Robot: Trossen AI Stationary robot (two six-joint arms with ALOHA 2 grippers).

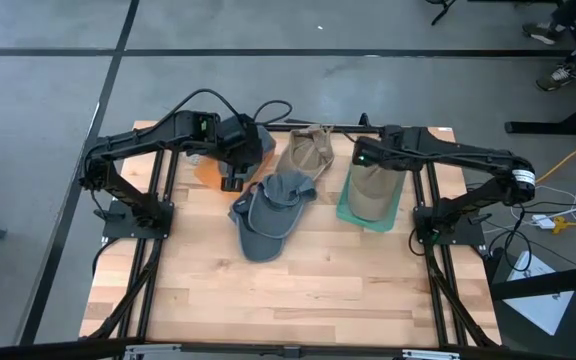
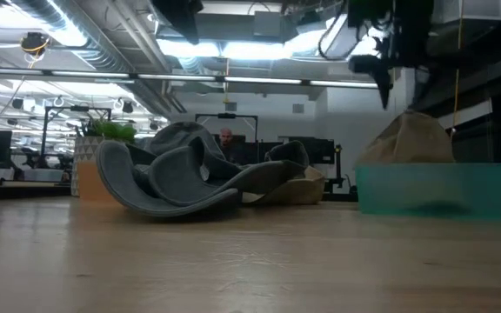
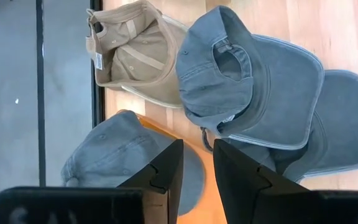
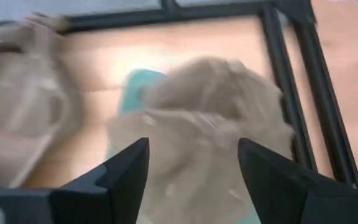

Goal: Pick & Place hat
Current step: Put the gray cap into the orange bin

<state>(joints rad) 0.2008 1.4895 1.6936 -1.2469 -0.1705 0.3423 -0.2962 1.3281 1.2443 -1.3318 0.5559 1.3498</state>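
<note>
2 dark arms, matte black, slim tubular links with bulkier joint housings. Left arm (image 1: 158,135): black cable looping off far end near wrist. Right arm (image 1: 468,155): white band with small markings near elbow joint, small green light at wrist. Left gripper (image 3: 197,177) fingers (image 3: 166,174): black, blocky, stepped inner edges. Right gripper (image 4: 193,171) fingers (image 4: 126,177): black, angular, wedge-shaped.

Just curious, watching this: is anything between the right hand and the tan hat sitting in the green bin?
Nothing visible. The right hand hangs open directly above the tan hat, which sits in the green bin. The grey hats lie off to the side on the table.
</note>
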